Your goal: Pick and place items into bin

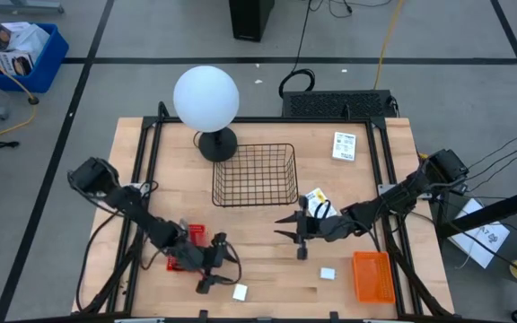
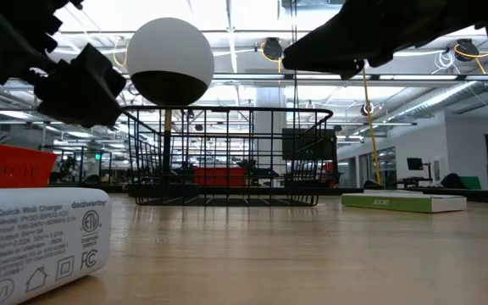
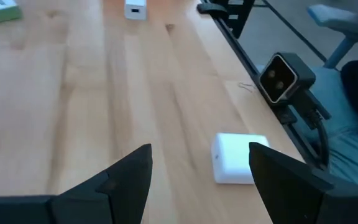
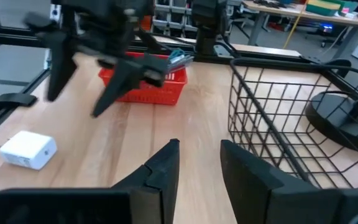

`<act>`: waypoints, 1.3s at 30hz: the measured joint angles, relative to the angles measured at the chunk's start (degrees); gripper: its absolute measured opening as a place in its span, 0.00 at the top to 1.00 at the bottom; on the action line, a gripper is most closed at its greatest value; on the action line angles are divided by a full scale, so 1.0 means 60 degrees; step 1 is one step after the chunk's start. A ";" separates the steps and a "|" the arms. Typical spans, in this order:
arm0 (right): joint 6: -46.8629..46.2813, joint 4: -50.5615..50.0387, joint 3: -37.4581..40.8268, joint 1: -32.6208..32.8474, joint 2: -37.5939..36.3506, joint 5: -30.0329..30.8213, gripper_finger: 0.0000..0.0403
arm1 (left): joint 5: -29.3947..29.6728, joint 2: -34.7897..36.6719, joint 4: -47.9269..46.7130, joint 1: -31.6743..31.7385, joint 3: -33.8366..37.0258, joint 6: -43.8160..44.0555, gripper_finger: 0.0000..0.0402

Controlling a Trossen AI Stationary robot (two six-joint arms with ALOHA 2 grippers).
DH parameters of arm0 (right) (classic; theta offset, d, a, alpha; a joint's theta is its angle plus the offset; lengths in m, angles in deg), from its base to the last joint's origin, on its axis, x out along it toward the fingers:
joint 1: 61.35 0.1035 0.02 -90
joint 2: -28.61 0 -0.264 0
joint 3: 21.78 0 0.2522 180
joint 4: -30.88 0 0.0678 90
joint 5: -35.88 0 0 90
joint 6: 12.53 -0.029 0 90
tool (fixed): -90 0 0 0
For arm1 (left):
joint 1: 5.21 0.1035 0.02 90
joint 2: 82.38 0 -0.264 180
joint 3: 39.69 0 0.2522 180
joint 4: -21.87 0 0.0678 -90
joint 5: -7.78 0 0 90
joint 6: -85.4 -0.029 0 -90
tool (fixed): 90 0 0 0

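**Both grippers empty over the table**

The left gripper [image 1: 215, 262] hung spread wide and empty, a small white charger block [image 1: 240, 292] just beyond its fingertips. The right gripper [image 1: 287, 228] stood parted, holding nothing, beside the black wire basket [image 1: 255, 174]; another white block [image 1: 328, 273] lay near.

Two white chargers [image 1: 240, 292] [image 1: 328, 273], two printed packets [image 1: 344, 145] [image 1: 315, 199], one wire basket [image 1: 255, 174], one lamp [image 1: 206, 97].

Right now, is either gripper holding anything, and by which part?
Nothing is held. The left gripper hangs open near the white charger; the right gripper is open and empty too.
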 joint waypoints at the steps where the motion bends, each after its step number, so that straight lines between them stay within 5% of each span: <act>1: -0.0022 -0.0022 0.0000 -0.0011 0.0000 -0.0004 0.72 | 0.0006 -0.0179 -0.0009 -0.0059 -0.0146 0.0035 0.32; 16: -0.1115 0.0168 0.0808 -0.0206 -0.0004 -0.0007 0.73 | -0.0442 -0.1686 -0.2104 -0.0604 -0.2126 0.1037 0.32; 34: -0.1248 0.1257 0.1348 -0.0288 -0.0004 -0.0805 0.73 | -0.0417 -0.1744 -0.1441 -0.0117 -0.2174 0.0550 0.33; 39: -0.1246 0.1330 0.1348 -0.0291 -0.0004 -0.0798 0.73 | -0.1106 -0.1740 -0.0780 0.0376 -0.2174 0.0908 0.33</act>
